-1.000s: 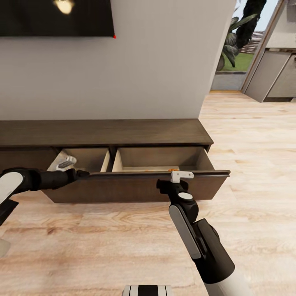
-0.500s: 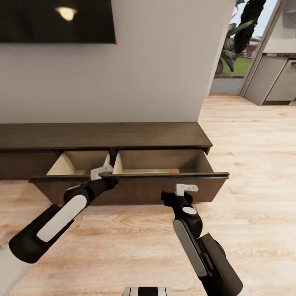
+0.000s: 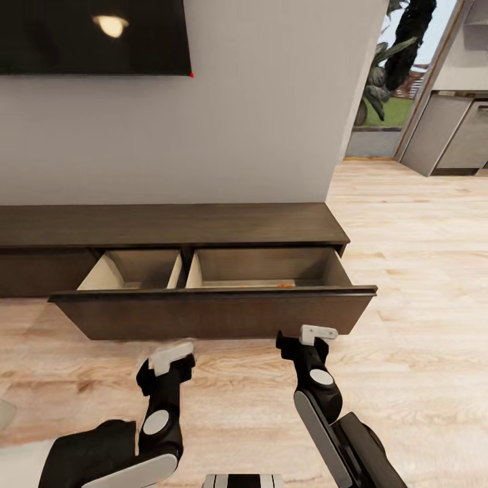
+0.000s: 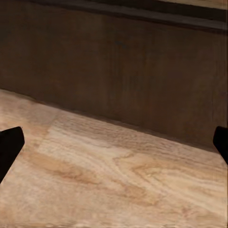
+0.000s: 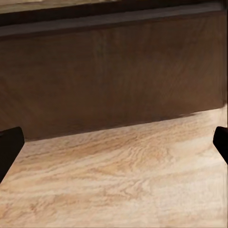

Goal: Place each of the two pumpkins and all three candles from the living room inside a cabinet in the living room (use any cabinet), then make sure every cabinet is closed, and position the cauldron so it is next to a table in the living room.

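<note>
The long dark brown cabinet (image 3: 169, 227) stands against the wall with its wide drawer pulled out. Two pale compartments show behind the drawer front (image 3: 210, 315). A small orange sliver of a pumpkin (image 3: 286, 285) peeks over the front in the right compartment; the front hides whatever else lies inside. My left gripper (image 3: 169, 358) hovers over the floor just short of the drawer front (image 4: 123, 71), open and empty. My right gripper (image 3: 315, 335) is level with it further right, facing the same front (image 5: 114, 76), its fingers (image 5: 9, 147) spread wide with nothing between them.
A dark TV (image 3: 95, 34) hangs on the grey wall above the cabinet. To the right, a doorway shows a plant (image 3: 386, 74) and grey kitchen units (image 3: 447, 135). Light wood floor (image 3: 407, 271) stretches in front of and to the right of the cabinet.
My left arm has swung from the drawer's left compartment across its top edge and drawn back down in front of it. The right gripper backed slightly away from the front. The camera tilted a little.
</note>
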{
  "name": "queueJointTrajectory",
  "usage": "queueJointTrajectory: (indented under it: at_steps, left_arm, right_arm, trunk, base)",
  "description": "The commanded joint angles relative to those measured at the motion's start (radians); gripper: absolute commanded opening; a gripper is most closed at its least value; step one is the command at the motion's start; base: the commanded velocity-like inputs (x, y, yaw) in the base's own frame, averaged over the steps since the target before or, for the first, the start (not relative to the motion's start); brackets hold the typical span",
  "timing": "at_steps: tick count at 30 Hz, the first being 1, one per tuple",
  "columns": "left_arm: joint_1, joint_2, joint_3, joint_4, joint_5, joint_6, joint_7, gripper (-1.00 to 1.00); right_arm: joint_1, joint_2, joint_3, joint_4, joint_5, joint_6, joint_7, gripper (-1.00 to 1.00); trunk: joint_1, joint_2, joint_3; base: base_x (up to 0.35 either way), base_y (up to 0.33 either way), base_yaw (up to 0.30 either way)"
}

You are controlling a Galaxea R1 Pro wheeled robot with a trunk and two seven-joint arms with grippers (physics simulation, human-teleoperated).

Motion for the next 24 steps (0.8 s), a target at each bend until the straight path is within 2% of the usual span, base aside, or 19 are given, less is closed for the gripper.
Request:
queueJointTrajectory:
  at_steps: [1,2,3,4,8,9,11,12,14,16,19,22,24]
  left_arm:
    - [-0.002,0.007,-0.044,0.023,0.005,-0.026,0.004,1.00]
    - [-0.002,0.005,-0.077,0.063,0.005,-0.047,0.005,1.00]
    - [-0.002,-0.010,-0.107,0.120,0.005,-0.079,0.005,1.00]
    - [-0.002,-0.043,-0.139,0.192,0.006,-0.111,0.006,1.00]
    - [-0.002,-0.058,-0.179,0.218,0.002,-0.131,0.016,1.00]
    - [-0.001,-0.059,-0.185,0.206,0.004,-0.147,0.018,1.00]
    - [-0.001,-0.059,-0.184,0.206,0.005,-0.148,0.019,1.00]
    - [-0.001,-0.059,-0.180,0.208,0.041,-0.149,0.010,1.00]
    - [-0.001,-0.059,-0.180,0.209,0.044,-0.150,0.010,1.00]
    - [-0.002,-0.058,-0.177,0.216,0.068,-0.151,0.008,1.00]
    - [-0.001,-0.057,-0.174,0.225,0.134,-0.152,0.006,1.00]
    - [-0.001,-0.053,-0.164,0.227,0.164,-0.151,0.006,1.00]
    - [-0.001,-0.051,-0.150,0.228,0.172,-0.151,0.006,1.00]
  right_arm:
    - [0.000,-0.001,0.003,0.008,0.004,-0.024,-0.008,1.00]
    - [0.000,0.000,0.008,0.014,0.011,-0.046,-0.009,1.00]
    - [0.000,0.000,0.023,0.022,0.016,-0.067,-0.009,1.00]
    - [0.000,0.000,0.053,0.040,0.022,-0.085,-0.011,1.00]
    - [0.000,0.000,0.065,0.059,0.024,-0.093,-0.014,1.00]
    - [0.000,0.001,0.067,0.106,0.025,-0.128,-0.011,1.00]
    - [0.000,0.000,0.067,0.112,0.025,-0.146,-0.011,1.00]
    - [0.000,-0.002,0.067,0.110,0.026,-0.159,-0.016,1.00]
    - [0.000,-0.003,0.067,0.109,0.026,-0.159,-0.016,1.00]
    - [0.000,-0.003,0.066,0.109,0.026,-0.159,-0.016,1.00]
    - [0.000,-0.003,0.067,0.112,0.026,-0.159,-0.016,1.00]
    - [0.000,-0.003,0.070,0.113,0.028,-0.160,-0.015,1.00]
    - [0.000,-0.003,0.073,0.114,0.029,-0.160,-0.014,1.00]
  trunk:
    - [0.000,0.000,-0.001]
    - [0.000,0.000,-0.001]
    - [0.000,0.000,-0.001]
    - [0.000,0.000,-0.001]
    - [0.000,0.000,-0.001]
    - [0.000,0.000,-0.001]
    - [0.000,-0.001,-0.005]
    - [0.001,-0.001,-0.009]
    - [0.002,-0.001,-0.016]
    - [0.002,-0.002,-0.024]
    - [0.004,-0.003,-0.035]
    - [0.005,-0.003,-0.044]
    - [0.006,-0.004,-0.049]
  base:
    - [0.000,0.000,0.000]
    - [0.000,0.000,0.000]
    - [0.000,0.000,0.000]
    - [0.000,0.000,0.000]
    - [0.000,0.000,0.000]
    - [0.000,0.000,0.000]
    - [0.000,0.000,0.000]
    - [0.000,0.000,0.000]
    - [0.000,0.000,0.000]
    - [0.000,0.000,0.000]
    - [0.000,0.000,0.000]
    - [0.000,0.000,0.000]
    - [0.000,0.000,0.000]
